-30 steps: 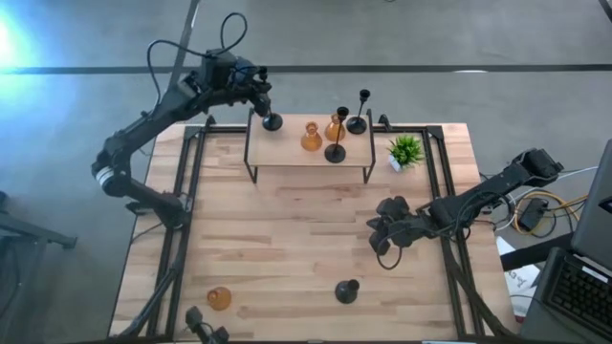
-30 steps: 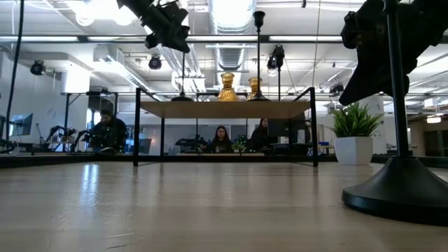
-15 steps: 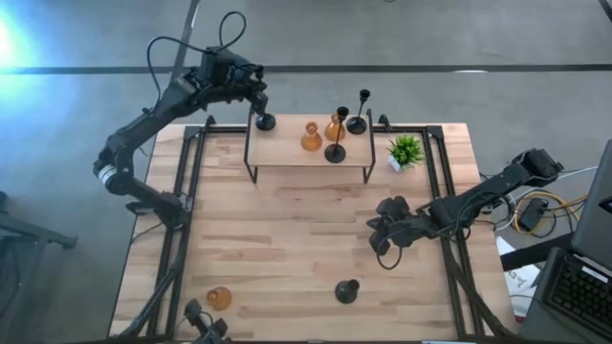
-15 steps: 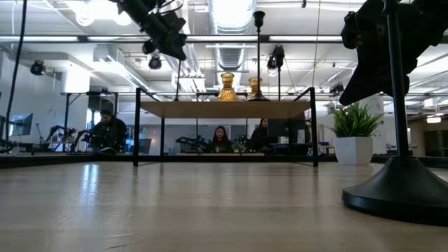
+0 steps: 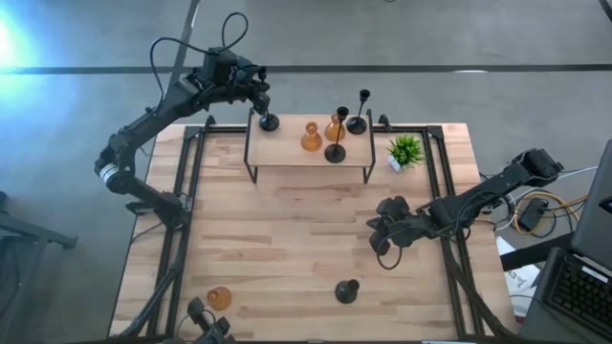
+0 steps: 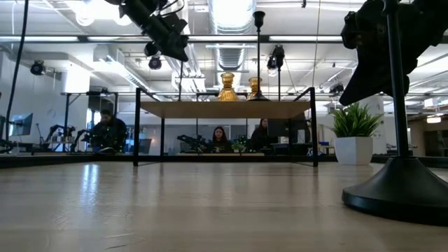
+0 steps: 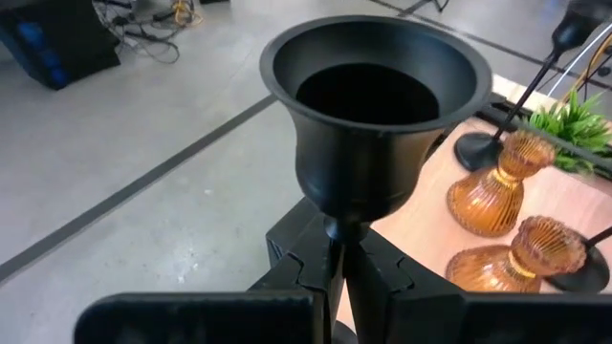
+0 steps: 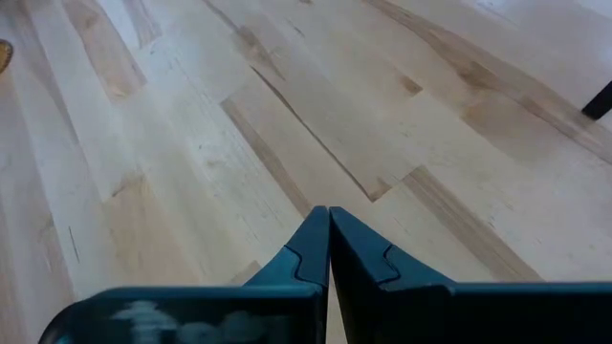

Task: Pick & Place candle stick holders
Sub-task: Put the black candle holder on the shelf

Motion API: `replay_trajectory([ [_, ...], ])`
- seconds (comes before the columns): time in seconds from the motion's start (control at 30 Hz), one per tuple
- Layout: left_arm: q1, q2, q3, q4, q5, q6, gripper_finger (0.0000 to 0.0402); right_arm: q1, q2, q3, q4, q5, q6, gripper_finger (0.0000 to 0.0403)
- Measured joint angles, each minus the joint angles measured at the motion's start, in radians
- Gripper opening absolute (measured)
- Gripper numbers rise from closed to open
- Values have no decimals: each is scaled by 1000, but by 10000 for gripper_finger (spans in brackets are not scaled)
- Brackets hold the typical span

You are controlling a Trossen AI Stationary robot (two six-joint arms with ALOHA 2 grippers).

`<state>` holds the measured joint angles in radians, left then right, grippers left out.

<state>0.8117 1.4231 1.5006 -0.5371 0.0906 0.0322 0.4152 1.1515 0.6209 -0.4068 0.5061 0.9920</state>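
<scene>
Left end effector is clamped on the thin stem of a black candle stick holder, cup up, long axis upright, base at the left end of the small raised shelf at the bench's far edge. The other shelf holders sit well to its right, so release looks clear. Right end effector, fingers together and empty, waits low over the bench; the loose black holder lies nearest it.

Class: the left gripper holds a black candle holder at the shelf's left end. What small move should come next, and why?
Probably open the fingers and lift away. The left gripper is shut on the black holder's stem, and its base appears to sit on the shelf, beside the amber holders.
</scene>
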Motion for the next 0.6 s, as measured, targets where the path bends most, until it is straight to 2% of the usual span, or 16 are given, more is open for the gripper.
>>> replay_trajectory([
  [0.6, 12, -35, -36, -37, 0, 11, 18, 0, 0, 0, 0, -1, 1, 8],
])
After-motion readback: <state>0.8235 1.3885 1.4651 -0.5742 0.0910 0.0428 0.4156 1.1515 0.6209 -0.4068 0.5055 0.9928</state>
